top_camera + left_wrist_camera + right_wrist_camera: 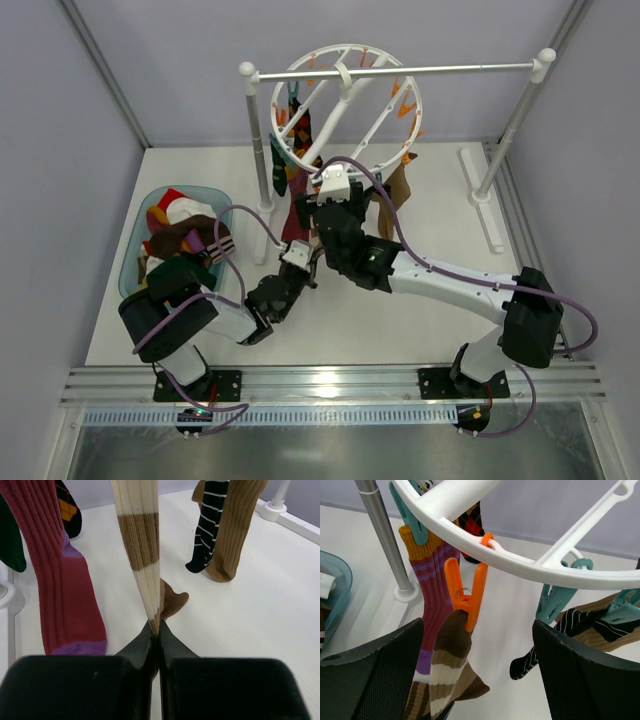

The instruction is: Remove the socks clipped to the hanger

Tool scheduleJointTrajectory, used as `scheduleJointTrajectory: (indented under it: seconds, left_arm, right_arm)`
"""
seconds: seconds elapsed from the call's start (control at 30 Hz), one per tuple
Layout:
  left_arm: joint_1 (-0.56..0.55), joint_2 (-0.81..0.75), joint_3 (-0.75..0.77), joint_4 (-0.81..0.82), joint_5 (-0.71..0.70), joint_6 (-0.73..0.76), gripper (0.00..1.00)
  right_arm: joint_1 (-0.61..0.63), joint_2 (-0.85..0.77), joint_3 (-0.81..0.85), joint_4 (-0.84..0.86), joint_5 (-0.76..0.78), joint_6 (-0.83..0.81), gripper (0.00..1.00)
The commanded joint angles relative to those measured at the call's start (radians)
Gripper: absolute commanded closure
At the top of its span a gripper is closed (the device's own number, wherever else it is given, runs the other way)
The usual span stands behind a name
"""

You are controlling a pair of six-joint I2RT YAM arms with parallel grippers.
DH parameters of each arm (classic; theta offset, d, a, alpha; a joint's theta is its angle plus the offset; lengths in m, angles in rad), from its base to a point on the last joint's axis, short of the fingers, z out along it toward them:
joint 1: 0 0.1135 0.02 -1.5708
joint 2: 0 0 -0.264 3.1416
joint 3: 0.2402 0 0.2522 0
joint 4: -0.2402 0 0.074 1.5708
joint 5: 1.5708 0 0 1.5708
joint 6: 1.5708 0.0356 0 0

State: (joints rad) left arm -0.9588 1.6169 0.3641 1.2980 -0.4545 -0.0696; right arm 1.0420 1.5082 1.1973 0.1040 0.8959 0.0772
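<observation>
The round white hanger hangs from the rack bar, its rim carrying orange and teal clips. An orange clip holds a brown and cream striped sock. My left gripper is shut on the lower end of that sock, low over the table. My right gripper is open just below the orange clip, under the ring. A maroon sock, a black-white striped sock and a tan sock also hang from clips.
A teal bin at the left holds several loose socks. The white-posted rack has a metal bar, with a left post and a right post. A dark green sock and a diamond-pattern sock hang at far left.
</observation>
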Motion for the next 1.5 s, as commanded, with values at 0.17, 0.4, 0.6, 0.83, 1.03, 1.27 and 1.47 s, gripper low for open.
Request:
scheduleJointTrajectory:
  seconds: [0.17,0.4,0.6,0.83,1.03,1.27,1.47]
  left_arm:
    - [-0.020,0.009,0.018,0.248,-0.026,0.025,1.00]
    - [-0.026,0.011,0.013,0.248,-0.024,0.025,1.00]
    - [-0.029,0.020,0.016,0.248,-0.027,0.031,1.00]
    - [-0.029,0.029,0.016,0.248,-0.030,0.037,1.00]
    - [-0.029,0.018,0.007,0.248,-0.030,0.037,1.00]
    - [-0.029,0.021,0.009,0.248,-0.038,0.040,1.00]
    - [-0.029,0.018,0.007,0.248,-0.049,0.045,1.00]
  right_arm:
    - [0.004,0.098,0.102,0.101,0.052,-0.057,0.14]
    - [0.035,0.145,0.108,0.293,0.221,-0.227,0.16]
    - [0.050,0.202,0.105,0.530,0.305,-0.396,0.18]
    - [0.053,0.267,0.127,0.692,0.371,-0.566,0.27]
    - [0.052,0.265,0.133,0.691,0.371,-0.571,0.47]
    - [0.053,0.265,0.128,0.695,0.359,-0.574,0.96]
    - [0.052,0.262,0.122,0.682,0.350,-0.550,0.95]
